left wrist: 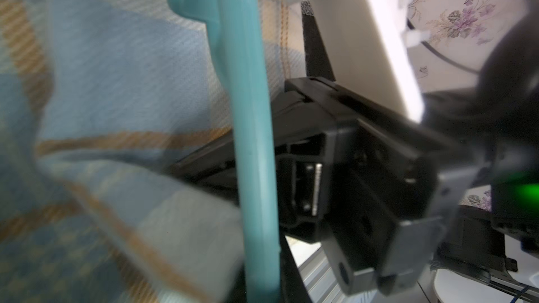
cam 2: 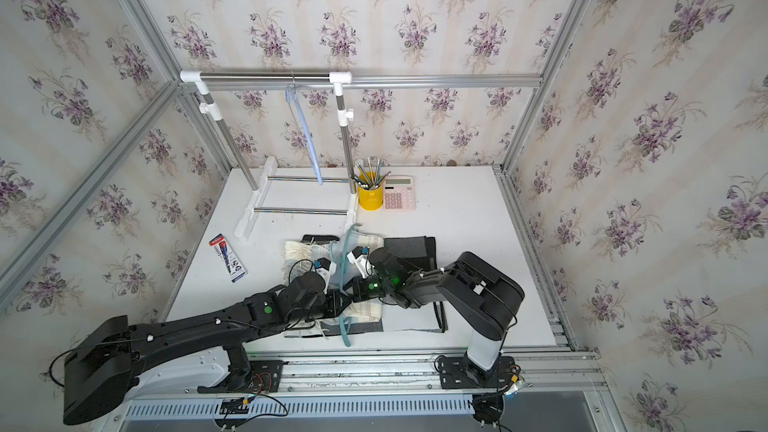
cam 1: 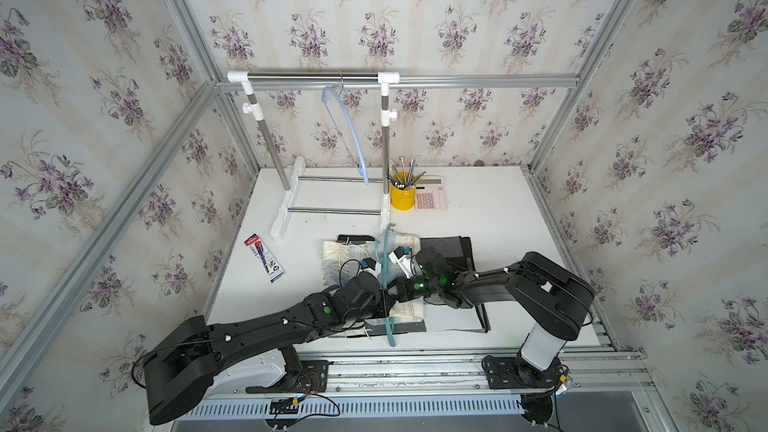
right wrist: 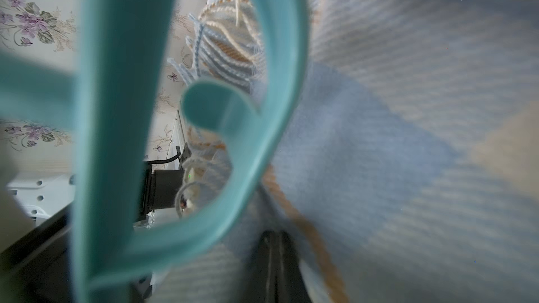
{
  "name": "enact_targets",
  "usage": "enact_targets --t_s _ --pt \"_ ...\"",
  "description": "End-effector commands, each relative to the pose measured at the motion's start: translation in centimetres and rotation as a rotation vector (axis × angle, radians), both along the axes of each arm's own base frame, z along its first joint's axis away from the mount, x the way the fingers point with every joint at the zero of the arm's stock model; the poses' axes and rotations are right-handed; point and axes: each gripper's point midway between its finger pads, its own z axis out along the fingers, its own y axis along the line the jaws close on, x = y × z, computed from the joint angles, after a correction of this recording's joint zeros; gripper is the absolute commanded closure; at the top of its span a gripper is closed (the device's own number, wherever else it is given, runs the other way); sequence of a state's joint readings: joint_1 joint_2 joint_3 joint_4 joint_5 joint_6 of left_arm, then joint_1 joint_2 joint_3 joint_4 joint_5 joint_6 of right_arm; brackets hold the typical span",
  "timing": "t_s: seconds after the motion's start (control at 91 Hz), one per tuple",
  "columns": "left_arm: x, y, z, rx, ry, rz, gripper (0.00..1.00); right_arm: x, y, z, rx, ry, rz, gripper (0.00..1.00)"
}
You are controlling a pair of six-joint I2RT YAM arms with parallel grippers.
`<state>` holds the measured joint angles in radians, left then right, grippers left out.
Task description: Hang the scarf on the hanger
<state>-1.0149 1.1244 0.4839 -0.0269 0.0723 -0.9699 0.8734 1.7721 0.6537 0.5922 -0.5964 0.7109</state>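
Teal plastic hanger [left wrist: 250,112] sits closest to both wrist cams, blurred, w/ the pale blue-and-cream plaid scarf [right wrist: 393,141], tan-lined and fringed, pressed right behind it. Both top views: the hanger stands on edge over the front-ctr of the white counter [cam 1: 498,209], hook end toward the rack, other end toward the robot. Left hand [cam 1: 384,301] is narrow, closed on the hanger's bar approx. mid-length. Right hand [cam 1: 395,286] comes in from the opposite side, just beside the left one, jaws fully together. Scarf fabric bunches round them in its wrist view, but can't tell if any cloth is nipped. Scarf lies folded across a dark grey cloth [cam 1: 451,247], fringed end to the robot's left, part of it bunched under the two hands. Fringe shows thru the hanger's opening in the right wrist view; can't tell whether cloth passes thru the frame. At the back: steel clothes rack w/ white plastic joints [cam 1: 311,75], a pale blue hanger [cam 1: 351,126] hooked on its top rail. Just beside the rack's foot stands a yellow cup of pencils [cam 1: 402,199], w/ a pink calculator [cam 1: 431,197] right next to it. Carded pen pack [cam 1: 264,257] lies well apart, near the counter's left edge.
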Motion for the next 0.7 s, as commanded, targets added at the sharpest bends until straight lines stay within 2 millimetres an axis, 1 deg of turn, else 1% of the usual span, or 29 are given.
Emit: enact_targets --t_s 0.0,0.033,0.066,0.11,0.154,0.209,0.264,0.363,0.44,0.483,0.615,0.692 --pt "-0.4 0.0 0.0 0.016 0.014 -0.01 1.0 1.6 -0.3 -1.4 -0.116 -0.039 -0.068 1.0" --pt "-0.4 0.0 0.0 0.02 0.011 -0.014 1.0 2.5 -0.8 -1.7 -0.161 -0.079 -0.101 1.0" --pt "-0.5 0.0 0.1 0.023 0.009 -0.017 1.0 3.1 -1.1 -1.5 -0.17 -0.1 -0.122 1.0" --pt "-0.5 -0.1 0.2 0.023 0.007 -0.021 1.0 3.2 -1.1 -0.9 -0.139 -0.102 -0.121 1.0" --pt "-0.6 0.0 0.1 0.028 0.005 -0.025 1.0 2.9 -1.0 -0.2 -0.096 -0.087 -0.1 1.0" --pt "-0.5 0.0 0.0 0.036 0.005 -0.025 1.0 2.8 -1.3 0.4 -0.078 -0.084 -0.098 1.0" --pt "-0.5 0.0 0.0 0.043 0.004 -0.027 1.0 3.3 -1.8 1.0 -0.085 -0.1 -0.117 1.0" --pt "-0.4 0.0 -0.2 0.062 0.005 -0.029 1.0 4.9 -2.7 1.5 -0.098 -0.104 -0.171 1.0" --pt "-0.4 0.1 -0.5 0.073 0.009 -0.026 1.0 6.3 -2.9 2.0 -0.077 -0.094 -0.204 1.0" --pt "-0.4 0.1 -0.5 0.079 0.009 -0.026 1.0 7.5 -2.9 2.2 -0.075 -0.093 -0.23 1.0" --pt "-0.3 0.1 -0.5 0.093 0.008 -0.028 1.0 11.4 -2.9 1.5 -0.094 -0.063 -0.324 1.0" --pt "-0.3 0.2 -0.5 0.107 0.003 -0.032 1.0 12.6 -2.0 0.8 -0.096 -0.043 -0.328 1.0"
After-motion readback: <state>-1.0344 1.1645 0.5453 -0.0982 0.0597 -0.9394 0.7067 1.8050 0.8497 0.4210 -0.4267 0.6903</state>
